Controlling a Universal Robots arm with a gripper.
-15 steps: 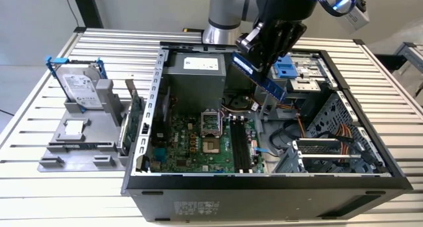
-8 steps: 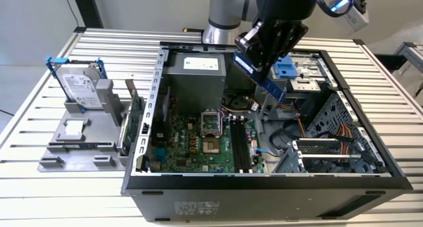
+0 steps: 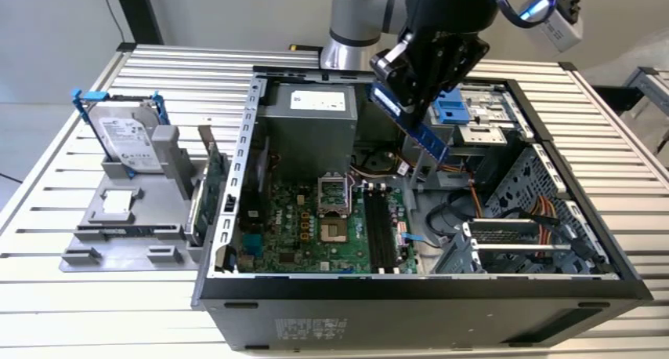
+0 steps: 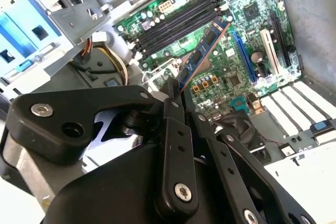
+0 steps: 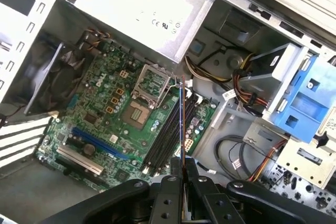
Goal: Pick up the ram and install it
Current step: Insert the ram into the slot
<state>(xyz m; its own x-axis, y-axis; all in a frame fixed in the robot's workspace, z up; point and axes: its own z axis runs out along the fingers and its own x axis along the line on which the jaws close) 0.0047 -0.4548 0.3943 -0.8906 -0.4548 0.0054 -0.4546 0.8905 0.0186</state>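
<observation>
Ram (image 5: 181, 124) pinched in hand (image 5: 182, 165), edge-on in first wrist view

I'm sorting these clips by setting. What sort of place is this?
Probably a lab or workshop bench for computer assembly: an open PC case lies on a slatted metal table, a hard drive stands in a grey fixture beside it, and the gripper holds the ram above the motherboard.

In the exterior view the arm (image 3: 350, 26) enters at twelve o'clock, its grey wrist upright; the black gripper (image 3: 403, 99) hangs beside it, slanted toward seven o'clock; in both wrist views its fingers (image 4: 173, 114) are pinched together on the ram (image 4: 202, 51), which juts out beyond their tips.
</observation>
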